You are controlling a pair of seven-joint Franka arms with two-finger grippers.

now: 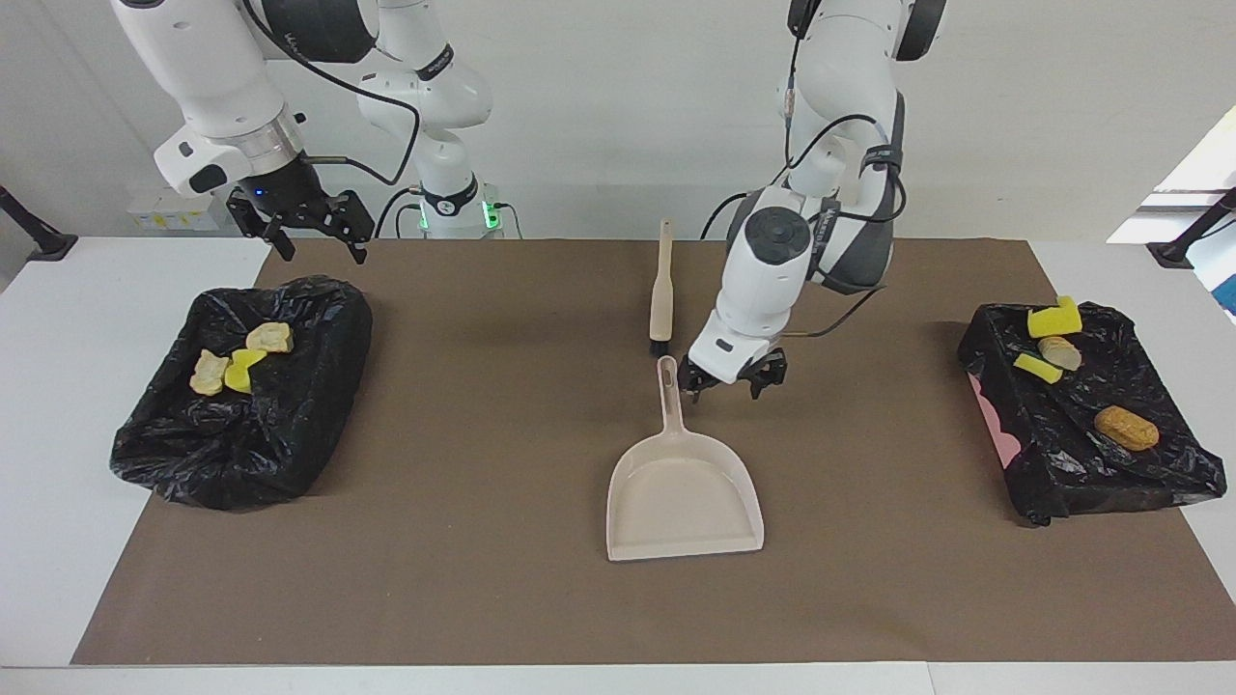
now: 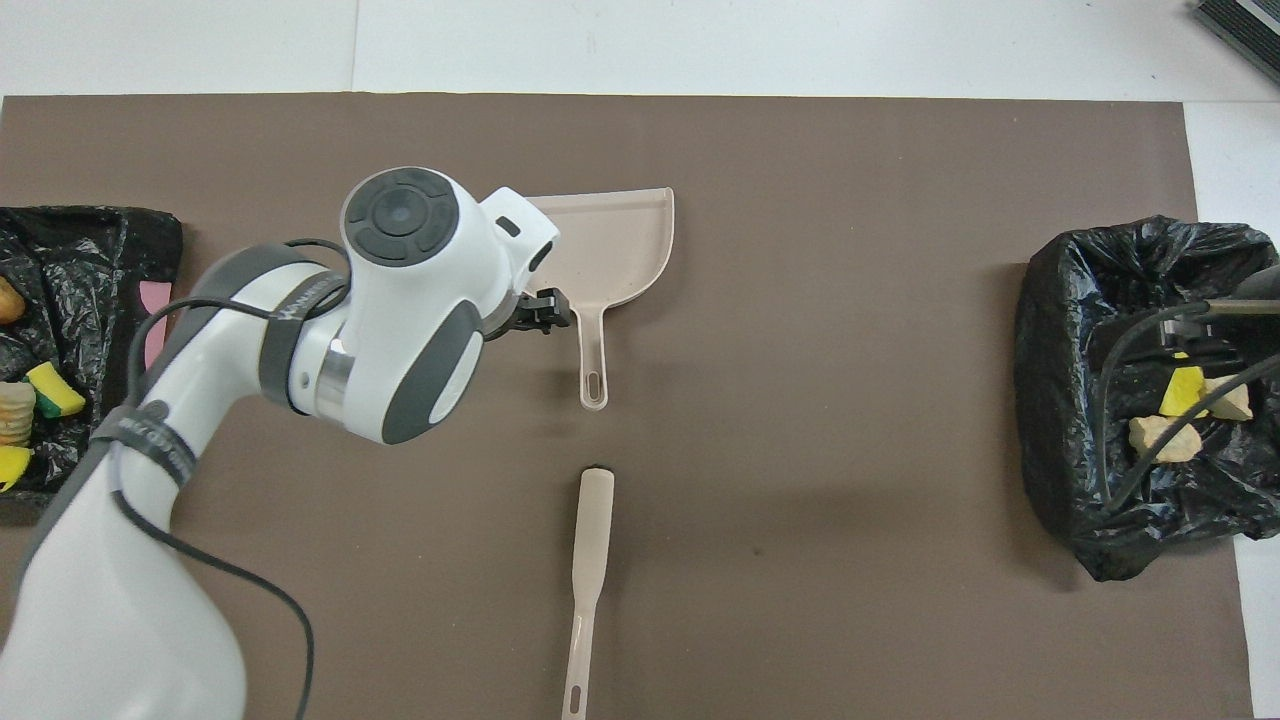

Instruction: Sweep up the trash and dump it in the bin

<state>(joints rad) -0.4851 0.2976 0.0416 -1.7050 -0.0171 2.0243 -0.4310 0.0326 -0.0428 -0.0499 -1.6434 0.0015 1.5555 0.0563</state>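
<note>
The beige dustpan (image 1: 684, 492) lies flat on the brown mat mid-table, handle toward the robots; it also shows in the overhead view (image 2: 610, 250). My left gripper (image 1: 729, 378) is open and empty, low beside the handle toward the left arm's end. A beige brush (image 1: 662, 290) lies nearer the robots. Three trash pieces (image 1: 241, 362) lie in the black-bagged bin (image 1: 290, 434) at the right arm's end. My right gripper (image 1: 319, 241) hangs open over that bin. More trash pieces (image 1: 1126, 428) lie on a black-bagged tray (image 1: 1062, 473) at the left arm's end.
The brown mat (image 1: 463, 579) covers most of the white table. The brush also shows in the overhead view (image 2: 590, 560), and so does the bin (image 2: 1060, 330). The left arm's wrist (image 2: 410, 300) covers part of the dustpan from above.
</note>
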